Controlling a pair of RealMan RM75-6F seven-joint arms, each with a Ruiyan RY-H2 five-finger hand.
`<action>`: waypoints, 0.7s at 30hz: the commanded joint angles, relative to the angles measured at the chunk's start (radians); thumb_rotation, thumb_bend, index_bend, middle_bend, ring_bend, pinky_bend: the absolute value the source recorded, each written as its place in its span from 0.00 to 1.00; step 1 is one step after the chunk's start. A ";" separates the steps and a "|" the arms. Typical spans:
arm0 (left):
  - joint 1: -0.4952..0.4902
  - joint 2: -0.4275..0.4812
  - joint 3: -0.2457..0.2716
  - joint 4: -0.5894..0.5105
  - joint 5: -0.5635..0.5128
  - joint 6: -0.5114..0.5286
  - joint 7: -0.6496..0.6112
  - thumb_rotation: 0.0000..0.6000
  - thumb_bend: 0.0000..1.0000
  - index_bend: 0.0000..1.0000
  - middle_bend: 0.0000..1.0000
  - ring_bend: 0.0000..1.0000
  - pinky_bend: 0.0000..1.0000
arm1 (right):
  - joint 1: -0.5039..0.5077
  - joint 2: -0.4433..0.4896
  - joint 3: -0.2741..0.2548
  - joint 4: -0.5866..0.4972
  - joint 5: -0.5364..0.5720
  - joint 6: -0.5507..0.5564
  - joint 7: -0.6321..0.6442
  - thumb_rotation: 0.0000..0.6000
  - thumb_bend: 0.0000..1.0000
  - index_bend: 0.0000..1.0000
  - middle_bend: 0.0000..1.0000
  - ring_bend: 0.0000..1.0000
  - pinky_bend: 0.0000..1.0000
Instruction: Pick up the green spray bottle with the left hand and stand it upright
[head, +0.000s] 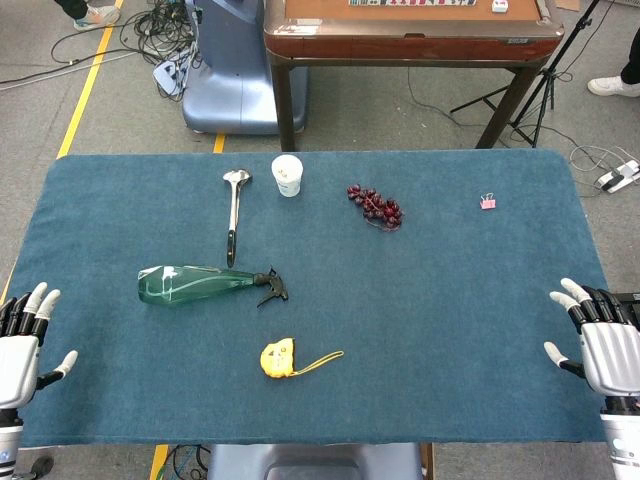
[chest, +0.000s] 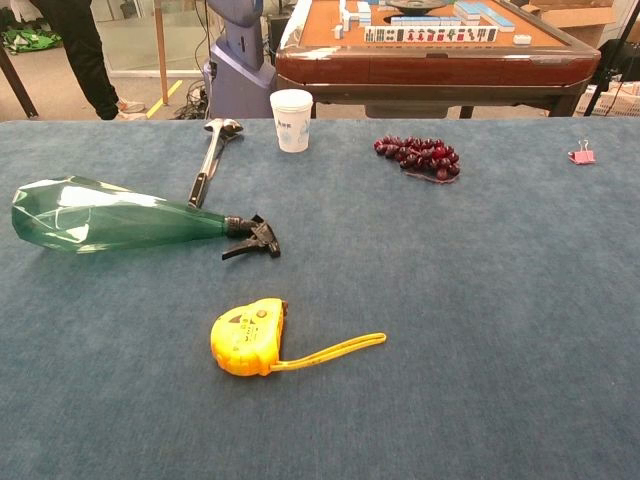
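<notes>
The green spray bottle (head: 195, 284) lies on its side on the blue table, its black trigger head (head: 273, 287) pointing right. In the chest view the bottle (chest: 100, 214) stretches across the left side, base at the far left. My left hand (head: 22, 345) hovers over the table's left front edge, fingers apart and holding nothing, well to the left of the bottle. My right hand (head: 601, 342) hovers over the right front edge, also with spread fingers and nothing in it. Neither hand shows in the chest view.
A metal ladle (head: 234, 212) lies just behind the bottle. A white paper cup (head: 287, 175) stands to the right of that, with dark grapes (head: 376, 206) and a pink binder clip (head: 488, 202) further right. A yellow tape measure (head: 279, 358) lies in front of the bottle.
</notes>
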 joint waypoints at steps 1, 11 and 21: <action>-0.001 0.002 0.000 -0.001 0.000 -0.001 0.000 1.00 0.25 0.00 0.00 0.00 0.00 | -0.002 0.000 0.001 0.000 -0.001 0.004 0.002 1.00 0.16 0.25 0.16 0.11 0.14; -0.008 0.028 0.004 -0.036 -0.030 -0.042 0.045 1.00 0.25 0.02 0.00 0.00 0.00 | -0.009 -0.002 0.000 0.003 -0.006 0.015 0.009 1.00 0.16 0.25 0.16 0.11 0.14; -0.036 0.049 -0.011 -0.062 -0.015 -0.057 0.057 1.00 0.25 0.04 0.00 0.00 0.00 | -0.008 0.002 0.005 0.007 -0.002 0.012 0.012 1.00 0.16 0.25 0.16 0.11 0.14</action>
